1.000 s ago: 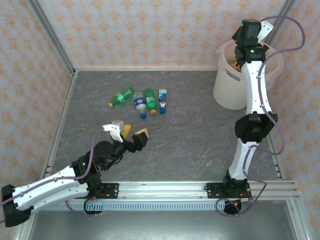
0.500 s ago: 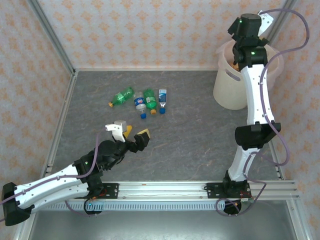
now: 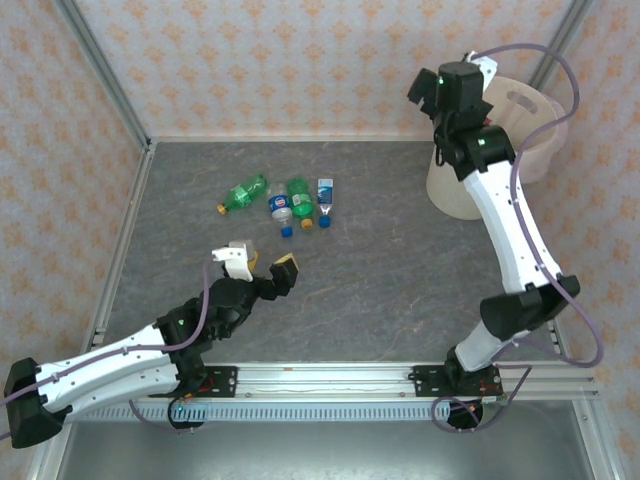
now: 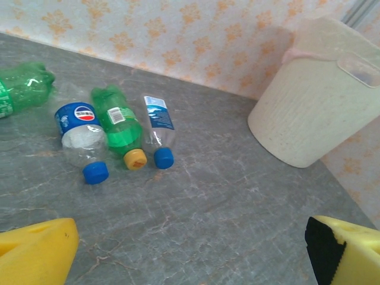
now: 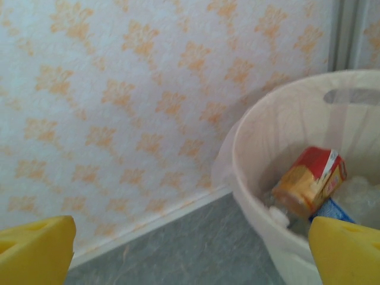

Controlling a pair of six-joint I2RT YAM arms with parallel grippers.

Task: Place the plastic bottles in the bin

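Bottom of the top view: metal rail [image 3: 330, 378] carrying both arm bases. The left arm lies low across the lower left. The left gripper [image 3: 270, 267] is over bare table [image 3: 400, 270], jaws wide with nothing between them. In the left wrist view its yellow pads [image 4: 37, 254] sit in the two bottom corners with grey surface between.

Mid-ground, left of centre in the top view: four plastic bottles [image 3: 290, 203] lie in a loose row. The left wrist view adds detail:
- The clear Pepsi bottle [image 4: 82, 132] has a blue cap.
- The green bottle [image 4: 117, 122] has an orange cap and lies against it.
- The blue-labelled clear bottle [image 4: 157, 126] has a blue cap and lies just beside that one.
- A second green bottle [image 4: 21, 88] is at the left frame edge, a little apart.

Far upper right: the bin [image 3: 455, 190] stands upright in the table's corner. The right arm stands tall, with the right gripper [image 3: 450, 92] raised by the bin's left rim. The right wrist view puts its pads [image 5: 35, 246] in the bottom corners, spread wide and empty. That view also looks into the bin and shows a red and yellow carton on top of clear plastic.

Surface: grey, marbled and matt. Room: pale wallpaper [image 3: 300, 60] with orange motifs, and metal frame posts at the corners.
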